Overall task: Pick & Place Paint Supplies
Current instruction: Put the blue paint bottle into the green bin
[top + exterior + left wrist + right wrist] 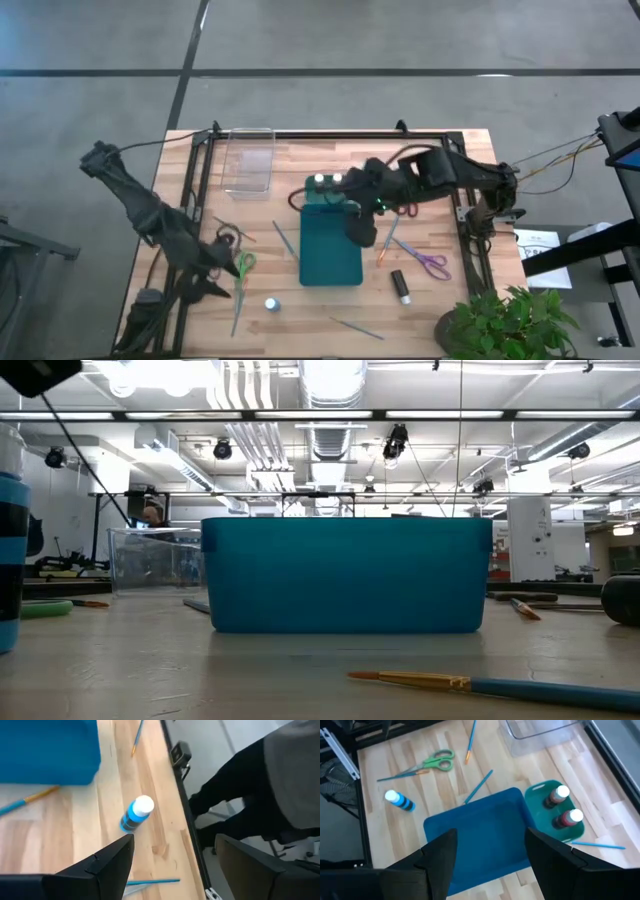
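Overhead view, centre. We see the right gripper [362, 232] poised above the teal tray [330, 262], its fingers [440, 851] apart and holding nothing; the wrist view looks at a slant between them onto the bare tray floor. Just right of it in the overhead frame lie a blue-handled brush [387, 243] and the purple-handled scissors [430, 264], long axis running from upper left to lower right, handles at the lower right end. Below them sits a black paint bottle [401, 286], lying roughly upright in the frame. Two red bottles with white caps [562, 806] stand in a small green holder [544, 790] at the tray's upper edge. We judge the right arm nearer all of these. At lower left, the left gripper [222, 268] waits with fingers spread, empty, beside the green-handled scissors [243, 267]; a blue bottle with a white cap [135, 813] stands upright ahead of it.
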{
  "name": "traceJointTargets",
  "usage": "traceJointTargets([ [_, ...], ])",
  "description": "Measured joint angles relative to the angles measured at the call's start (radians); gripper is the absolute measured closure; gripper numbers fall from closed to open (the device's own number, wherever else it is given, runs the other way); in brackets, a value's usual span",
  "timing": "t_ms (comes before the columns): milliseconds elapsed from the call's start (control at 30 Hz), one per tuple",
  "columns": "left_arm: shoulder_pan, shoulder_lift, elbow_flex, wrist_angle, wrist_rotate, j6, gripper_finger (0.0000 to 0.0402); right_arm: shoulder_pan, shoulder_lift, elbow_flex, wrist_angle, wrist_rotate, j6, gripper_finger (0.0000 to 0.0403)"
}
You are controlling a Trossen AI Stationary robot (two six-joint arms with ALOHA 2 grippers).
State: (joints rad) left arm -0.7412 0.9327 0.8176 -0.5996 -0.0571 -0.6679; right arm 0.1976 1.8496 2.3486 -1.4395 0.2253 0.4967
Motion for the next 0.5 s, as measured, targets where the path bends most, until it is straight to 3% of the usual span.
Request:
traceJointTargets([
  [133, -0.079, 0.162, 0.055, 0.021, -0.097, -0.094, 0.0116, 0.035, -0.016, 0.0, 0.0, 0.04, 0.031, 0.0173],
  [267, -0.135, 0.333, 0.105, 0.049, -0.128, -0.168, 0.0116, 0.067, -0.046, 0.0, 0.002, 0.065, 0.022, 0.0173],
  [367, -0.149, 0.445, 0.156, 0.054, -0.149, -0.195, 0.0116, 0.088, -0.069, 0.0, 0.008, 0.076, 0.009, 0.0173],
  [500, -0.138, 0.547, 0.238, 0.05, -0.27, -0.213, 0.0116, 0.103, -0.096, 0.0, 0.02, 0.093, -0.006, 0.0173],
])
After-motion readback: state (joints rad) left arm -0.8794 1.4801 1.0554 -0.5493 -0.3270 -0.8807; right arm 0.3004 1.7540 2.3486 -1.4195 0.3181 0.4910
